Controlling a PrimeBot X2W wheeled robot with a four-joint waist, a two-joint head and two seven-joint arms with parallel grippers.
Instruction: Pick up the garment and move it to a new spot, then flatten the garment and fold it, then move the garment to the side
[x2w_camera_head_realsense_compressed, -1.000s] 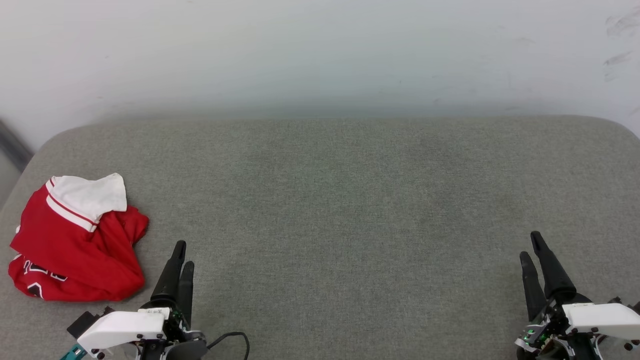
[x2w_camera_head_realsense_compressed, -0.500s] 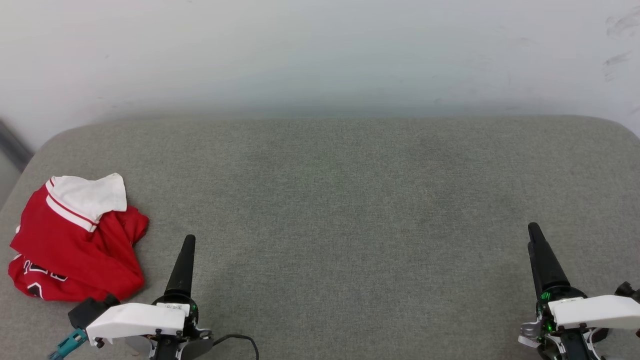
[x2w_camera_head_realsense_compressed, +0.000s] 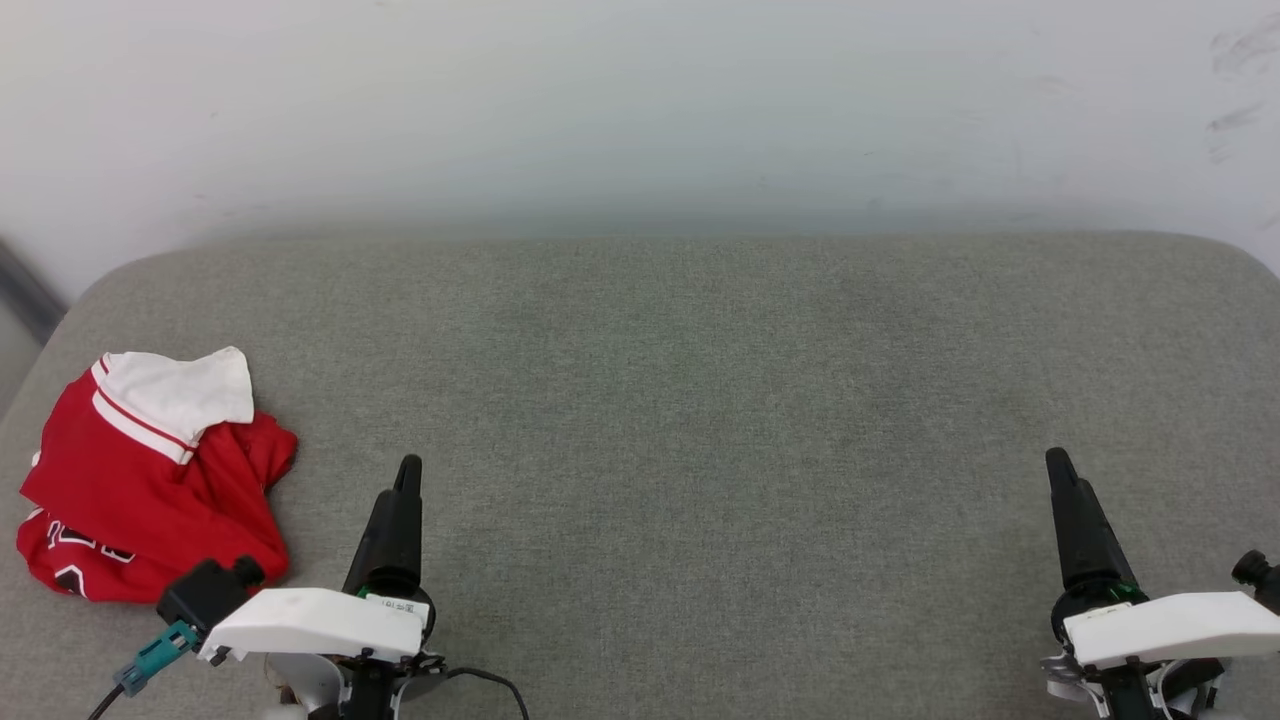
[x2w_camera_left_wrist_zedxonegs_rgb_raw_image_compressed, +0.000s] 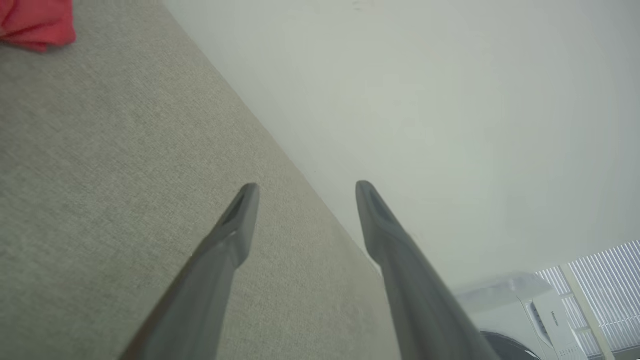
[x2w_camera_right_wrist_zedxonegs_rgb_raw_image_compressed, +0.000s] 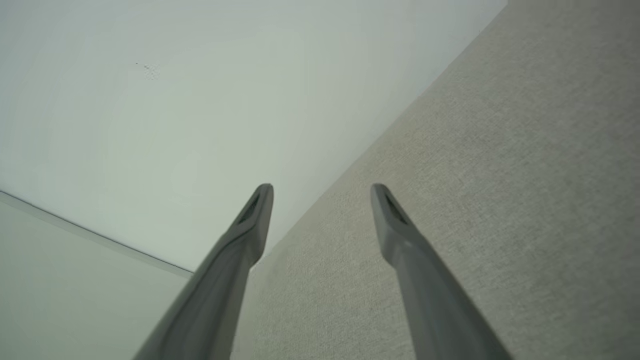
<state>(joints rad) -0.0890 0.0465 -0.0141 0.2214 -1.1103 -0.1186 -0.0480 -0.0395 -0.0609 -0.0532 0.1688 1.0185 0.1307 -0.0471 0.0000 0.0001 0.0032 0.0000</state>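
Observation:
The garment (x2w_camera_head_realsense_compressed: 150, 480), red with a white sleeve and striped trim, lies crumpled at the left edge of the grey cushioned surface (x2w_camera_head_realsense_compressed: 680, 400); a red corner of the garment (x2w_camera_left_wrist_zedxonegs_rgb_raw_image_compressed: 37, 22) shows at the top left of the left wrist view. My left gripper (x2w_camera_head_realsense_compressed: 408, 470) stands just right of it, apart from the cloth. In its own wrist view the left gripper (x2w_camera_left_wrist_zedxonegs_rgb_raw_image_compressed: 305, 192) is open with nothing between its fingers. My right gripper (x2w_camera_head_realsense_compressed: 1055, 462) is at the far lower right, and the right gripper (x2w_camera_right_wrist_zedxonegs_rgb_raw_image_compressed: 322, 192) is open and empty too.
A pale wall (x2w_camera_head_realsense_compressed: 640, 110) runs along the far edge of the surface. The surface's left edge drops off beside the garment. A white appliance and window blinds (x2w_camera_left_wrist_zedxonegs_rgb_raw_image_compressed: 595, 295) show at the lower right of the left wrist view.
Both grippers have rolled so their fingers stack edge-on in the head view. The left one has shifted right and slightly forward. The garment has not moved.

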